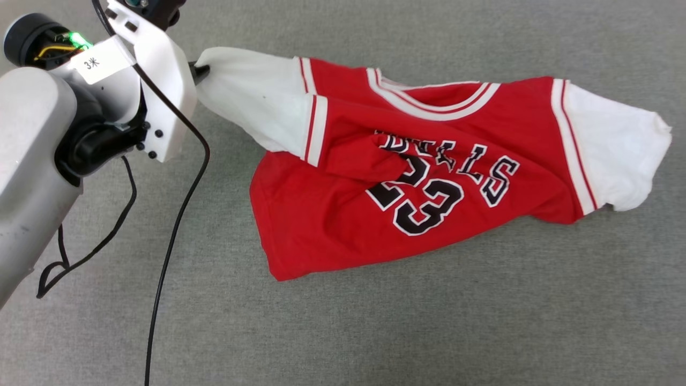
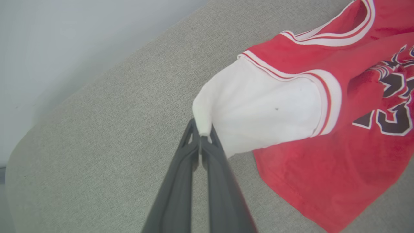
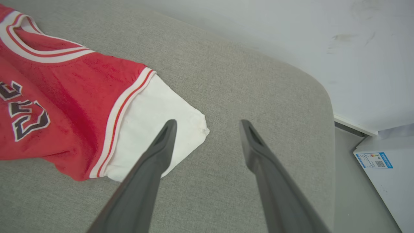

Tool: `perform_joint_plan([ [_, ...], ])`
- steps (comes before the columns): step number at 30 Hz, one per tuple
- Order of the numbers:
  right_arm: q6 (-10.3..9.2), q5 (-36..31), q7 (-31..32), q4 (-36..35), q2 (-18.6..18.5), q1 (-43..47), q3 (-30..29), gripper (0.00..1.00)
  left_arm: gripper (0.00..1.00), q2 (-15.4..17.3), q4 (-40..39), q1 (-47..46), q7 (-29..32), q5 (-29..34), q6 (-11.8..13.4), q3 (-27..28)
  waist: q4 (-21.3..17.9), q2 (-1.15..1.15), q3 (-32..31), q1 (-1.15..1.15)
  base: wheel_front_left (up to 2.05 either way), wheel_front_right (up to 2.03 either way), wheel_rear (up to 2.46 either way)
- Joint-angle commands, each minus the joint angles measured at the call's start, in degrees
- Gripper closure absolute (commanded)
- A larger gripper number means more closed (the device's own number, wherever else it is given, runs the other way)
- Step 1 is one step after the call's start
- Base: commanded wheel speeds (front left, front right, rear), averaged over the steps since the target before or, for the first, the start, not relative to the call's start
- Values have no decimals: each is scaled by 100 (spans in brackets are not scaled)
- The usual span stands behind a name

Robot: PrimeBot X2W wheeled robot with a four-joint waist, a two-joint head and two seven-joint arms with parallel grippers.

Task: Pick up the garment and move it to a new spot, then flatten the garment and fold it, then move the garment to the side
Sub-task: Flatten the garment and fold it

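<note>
lol the left hand [image 2: 202, 129] is clamped on a white sleeve [image 2: 258, 106] of the jersey [image 1: 407, 177], right hand [image 3: 207, 122] spread apart by the other sleeve [image 3: 152, 129]

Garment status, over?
Left gripper shut on white sleeve tip. Right gripper open by other sleeve. Garment rumpled, unfolded, on grey surface. Black cable loose nearby.

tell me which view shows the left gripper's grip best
Left wrist view: close up, the left gripper is shut on the garment's white sleeve tip. In the head view its wrist hides most of the fingers. Right wrist view faces the other sleeve.
</note>
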Motion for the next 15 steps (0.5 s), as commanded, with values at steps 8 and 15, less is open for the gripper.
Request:
perform_joint_plan([
  [8, -7, 461, 2087, 826, -281, -1448, 873, 0, 100, -128, -385, -200, -180, 198, 101, 9, 270, 0, 457, 0, 0, 0, 0],
  [15, -7, 370, 2418, 1654, 18, -2123, 1204, 0, 100, -263, -527, -414, -239, 301, 76, -24, 411, 0, 780, 0, 0, 0, 0],
])
